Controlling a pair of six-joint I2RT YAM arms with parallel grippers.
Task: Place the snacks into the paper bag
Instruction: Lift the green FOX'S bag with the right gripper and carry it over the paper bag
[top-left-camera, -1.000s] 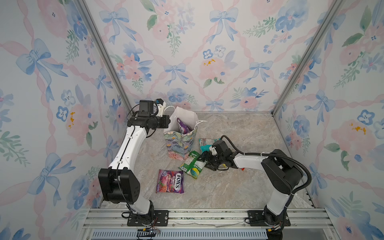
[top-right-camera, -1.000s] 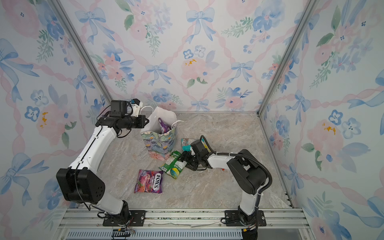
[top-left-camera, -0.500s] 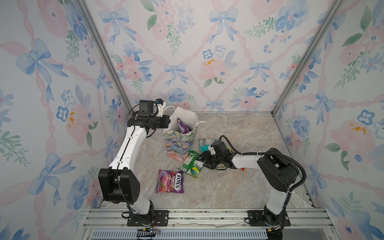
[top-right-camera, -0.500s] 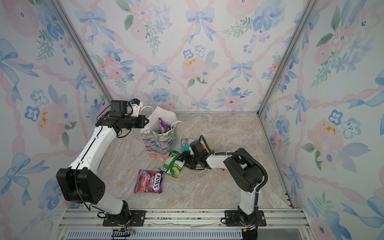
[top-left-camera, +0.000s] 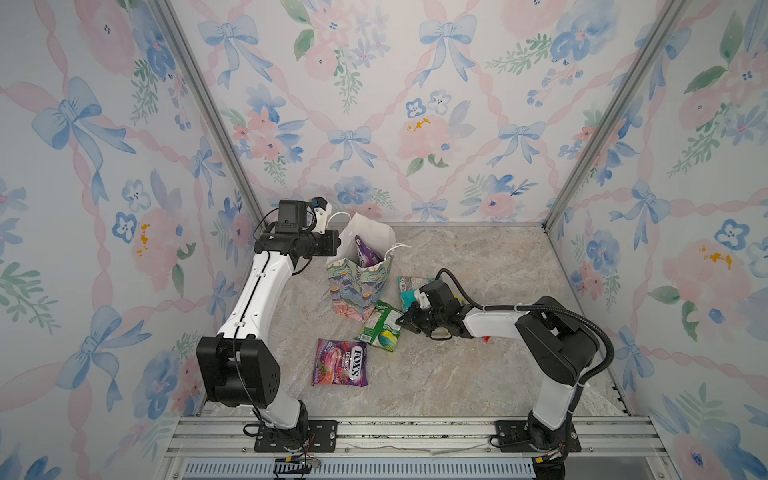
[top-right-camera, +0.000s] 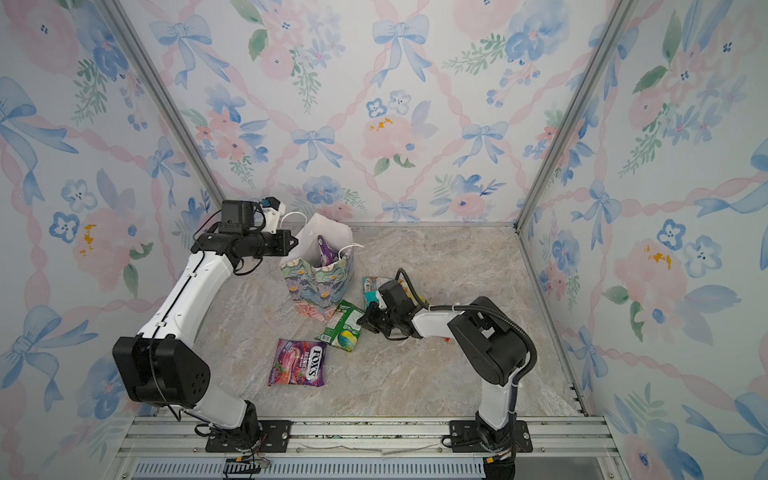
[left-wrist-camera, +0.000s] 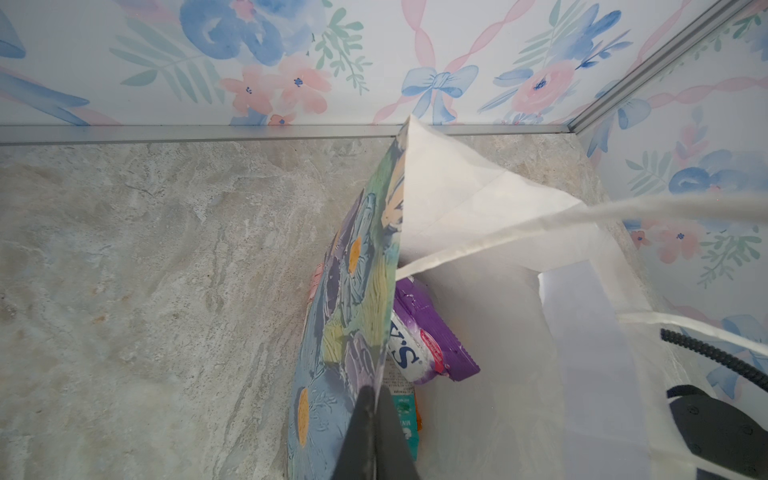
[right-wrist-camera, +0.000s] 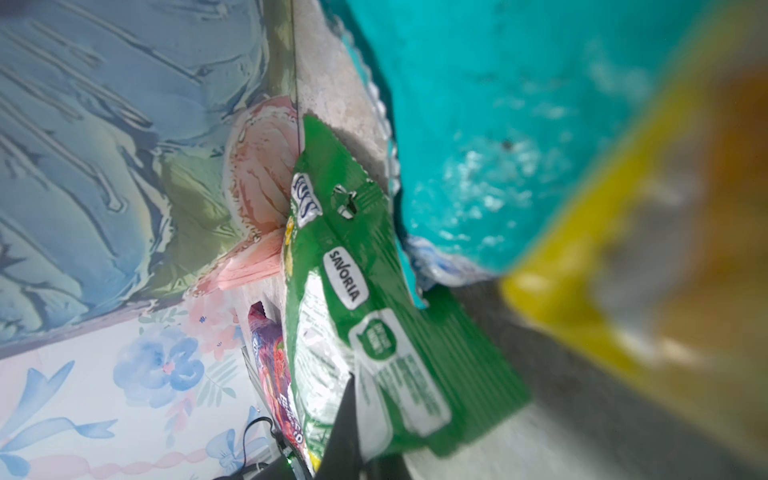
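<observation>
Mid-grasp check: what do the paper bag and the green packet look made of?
The paper bag: stiff matte paper by the look, with sharp folds and a plain white inside. The green packet: likely thin glossy plastic film; bright glare, wrinkles and a ribbed sealed end.

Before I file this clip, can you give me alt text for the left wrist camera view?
The left tool pinches the rim of a flowered paper bag, which stands open on a marble table. Inside its white interior are a purple candy packet and a teal packet.
</observation>
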